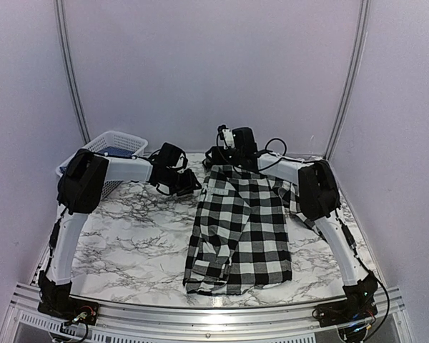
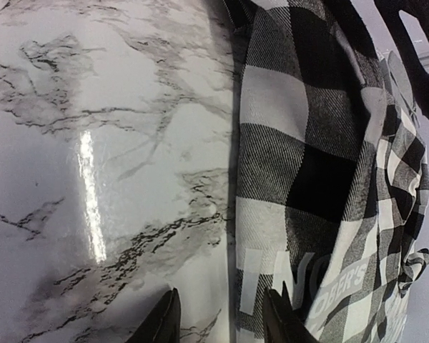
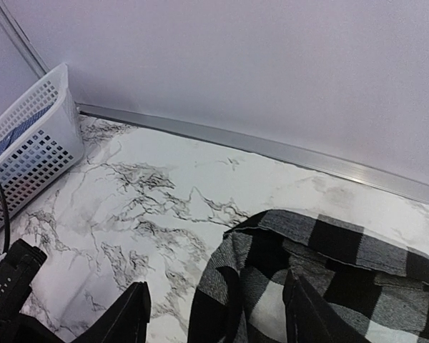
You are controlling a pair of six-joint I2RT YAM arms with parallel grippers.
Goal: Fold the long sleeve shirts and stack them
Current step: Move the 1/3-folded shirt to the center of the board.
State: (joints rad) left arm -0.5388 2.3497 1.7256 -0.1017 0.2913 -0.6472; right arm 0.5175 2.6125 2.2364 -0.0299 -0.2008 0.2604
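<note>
Lying on the right half of the worktop [image 1: 129,236] is 1 checked shirt [image 1: 239,229]. At its far end hang the left gripper [image 2: 222,321] and right gripper [image 3: 214,314], jaws parted over its edge.

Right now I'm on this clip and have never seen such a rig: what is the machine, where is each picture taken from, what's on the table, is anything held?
These are two robot arms bolted at the near edge of a marble-patterned table, each ending in a two-fingered claw. The wide picture looks down from above and behind them; the other two come from wrist cameras, each showing its own dark fingers at the bottom. One black-and-white checked shirt lies on the table; a white basket holding a blue item stands at the far left. The left claw hovers open over the shirt's edge near its white lettering; the right claw is open with a fold of cloth between its fingers. Neither looks clamped, so nothing seems held.
</note>
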